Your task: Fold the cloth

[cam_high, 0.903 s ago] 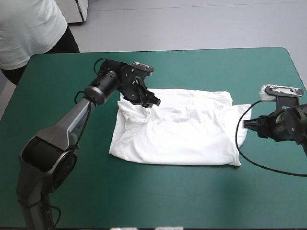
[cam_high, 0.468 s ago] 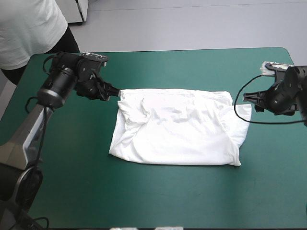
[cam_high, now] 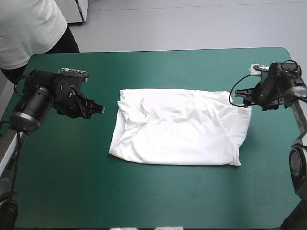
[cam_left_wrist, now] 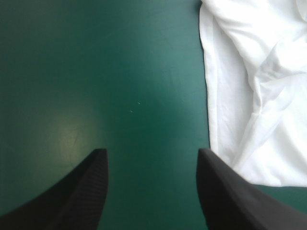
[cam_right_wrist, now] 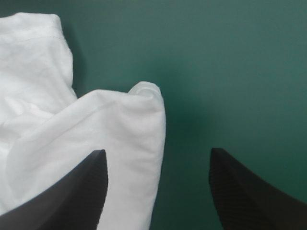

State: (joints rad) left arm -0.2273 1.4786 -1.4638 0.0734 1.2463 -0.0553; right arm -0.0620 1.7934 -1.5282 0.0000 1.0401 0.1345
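- far left: left gripper (cam_high: pixel 97 109) above bare teal-green cover (cam_high: pixel 168 67), clear of the cloth; black fingers spread wide, nothing held.
- left of centre: straight left edge of the t-shirt (cam_high: pixel 177 127) near that gripper, not touching; wrinkled bunch at the far-left corner.
- centre: t-shirt flat in the middle of the table, white, roughly rectangular, apparently doubled over once.
- handling, judged: light, thin, limp; no stiffness to push against; likely to sag and drag once lifted; not fragile; layers apt to slide apart unless pinched together.
- hold, judged: best at corners or along a hemmed edge, both layers at once; candidates: the left edge beside the left fingers, the rounded fold ahead of the right fingers.
- writing: no print, logo or label legible on the cloth in any view.
- far right: right gripper (cam_high: pixel 238 94) just beside the shirt's far-right corner; fingers well apart, empty; one finger over cloth in the wrist view, contact uncertain.
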